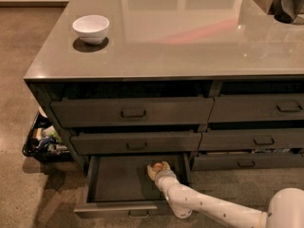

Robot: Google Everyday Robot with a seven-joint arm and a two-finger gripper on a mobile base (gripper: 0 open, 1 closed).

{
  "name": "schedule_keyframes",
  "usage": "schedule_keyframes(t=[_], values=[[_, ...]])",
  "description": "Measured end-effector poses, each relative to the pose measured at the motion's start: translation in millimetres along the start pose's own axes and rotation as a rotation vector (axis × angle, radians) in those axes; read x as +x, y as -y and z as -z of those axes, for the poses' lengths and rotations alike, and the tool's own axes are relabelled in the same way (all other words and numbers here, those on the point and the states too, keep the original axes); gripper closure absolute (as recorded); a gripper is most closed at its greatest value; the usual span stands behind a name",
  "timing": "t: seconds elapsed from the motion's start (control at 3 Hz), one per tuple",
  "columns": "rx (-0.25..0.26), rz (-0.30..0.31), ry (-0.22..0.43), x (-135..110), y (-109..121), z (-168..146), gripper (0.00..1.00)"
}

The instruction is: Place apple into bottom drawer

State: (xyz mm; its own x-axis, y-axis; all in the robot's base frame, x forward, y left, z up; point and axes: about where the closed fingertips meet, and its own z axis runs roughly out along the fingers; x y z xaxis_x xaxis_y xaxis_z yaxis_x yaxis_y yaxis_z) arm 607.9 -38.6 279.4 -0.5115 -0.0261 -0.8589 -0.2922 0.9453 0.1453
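**A:** Where is the apple?

**B:** The apple (156, 166) is inside the bottom drawer (116, 182), over the back right part of its dark floor and near its right wall. I cannot tell whether it touches the floor.

**A:** And the gripper?

**B:** The gripper (158, 169) is in the bottom drawer too, right at the apple. Its pale jaws sit on either side of the fruit, clasped around it. Only the orange top shows between them.

**A:** Where does the arm enter?

**B:** The white arm (209, 207) reaches in over the right end of the bottom drawer's front panel, coming from the lower right.

**A:** How does the drawer stand?

**B:** It is pulled well out, with its small metal handle (138, 214) at the middle of the front. The two wide drawers (133, 127) directly above the bottom drawer are shut.

**A:** Anything else around?

**B:** A black bin (42, 140) of clutter stands on the floor just left of the bottom drawer. High above it and to its right, a white bowl (90, 28) sits on the table (190, 46).
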Motion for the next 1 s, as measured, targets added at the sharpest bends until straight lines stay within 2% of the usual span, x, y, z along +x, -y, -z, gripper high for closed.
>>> schedule_keyframes(t=[0.67, 1.0], values=[[0.112, 0.020, -0.038, 7.5, 43.2, 12.8, 1.00], [0.132, 0.024, -0.061, 14.1, 50.6, 14.1, 1.00]])
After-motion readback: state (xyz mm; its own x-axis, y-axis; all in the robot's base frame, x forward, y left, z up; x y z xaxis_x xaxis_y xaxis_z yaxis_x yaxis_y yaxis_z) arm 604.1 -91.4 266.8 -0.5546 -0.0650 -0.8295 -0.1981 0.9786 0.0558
